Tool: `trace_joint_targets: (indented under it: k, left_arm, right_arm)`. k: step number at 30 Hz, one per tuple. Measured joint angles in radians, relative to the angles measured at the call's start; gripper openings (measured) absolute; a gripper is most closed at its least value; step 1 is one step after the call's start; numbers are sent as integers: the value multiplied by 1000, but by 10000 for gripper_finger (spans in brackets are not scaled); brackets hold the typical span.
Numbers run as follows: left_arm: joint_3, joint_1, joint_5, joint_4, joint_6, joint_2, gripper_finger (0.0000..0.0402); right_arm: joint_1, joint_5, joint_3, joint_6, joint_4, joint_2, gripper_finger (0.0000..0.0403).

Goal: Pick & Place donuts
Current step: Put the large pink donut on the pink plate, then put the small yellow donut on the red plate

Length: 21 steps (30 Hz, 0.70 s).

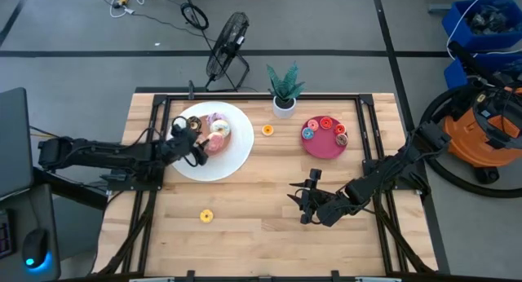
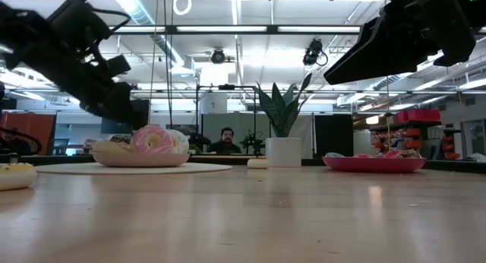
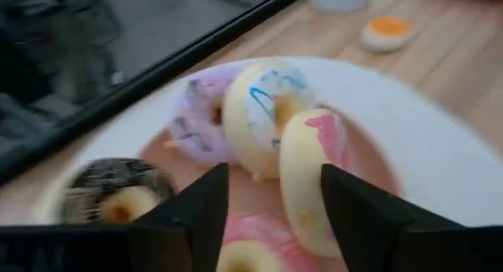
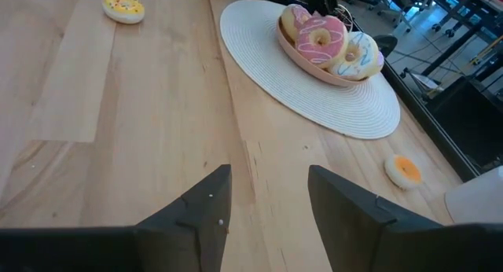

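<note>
Several frosted donuts (image 1: 217,135) lie piled in a shallow pink dish (image 4: 310,64) on the big white plate (image 1: 214,164): a chocolate one (image 3: 118,195), a purple one (image 3: 196,119), a white one with blue streaks (image 3: 267,107) and pink ones (image 3: 310,174). My left gripper (image 3: 275,201) hovers open over the dish's left side, slanting down from the table's left. One pink donut stands on edge between its fingers. My right gripper (image 1: 305,197) stands open above bare wood at the right. A yellow donut (image 1: 206,216) and an orange one (image 1: 267,130) lie on the table. My left gripper has its open fingers on either side of the pink donut that stands on edge (image 3: 306,185) in the dish. One finger (image 3: 361,213) overlaps the donut's rim in the wrist view. Whether it touches the donut, I cannot tell.
A magenta dish (image 1: 325,147) holding several tiny donuts sits at the back right. A potted plant (image 1: 285,93) stands at the far edge, a fan (image 1: 227,46) behind the table. Bare wood spreads across the middle and near side.
</note>
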Motion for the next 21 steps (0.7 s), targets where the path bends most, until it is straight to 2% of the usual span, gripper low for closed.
trace_joint_targets:
  k: [3,6,11,14,17,21]
  left_arm:
    - [106,0,-74,-222,0,0,223]
    - [200,0,-124,-422,-16,0,223]
    - [306,-54,-137,-564,-23,0,201]
    - [324,-162,-131,-576,6,0,180]
    - [324,-321,-50,-586,34,5,157]
    - [324,-545,50,-586,-74,44,122]
  right_arm:
    - [0,0,0,0,0,0,178]
    - [0,0,0,6,0,0,178]
    - [0,-11,0,15,0,0,178]
    - [1,-11,0,32,-8,0,178]
    - [1,-11,0,54,-30,0,178]
    - [1,-10,0,74,-40,0,178]
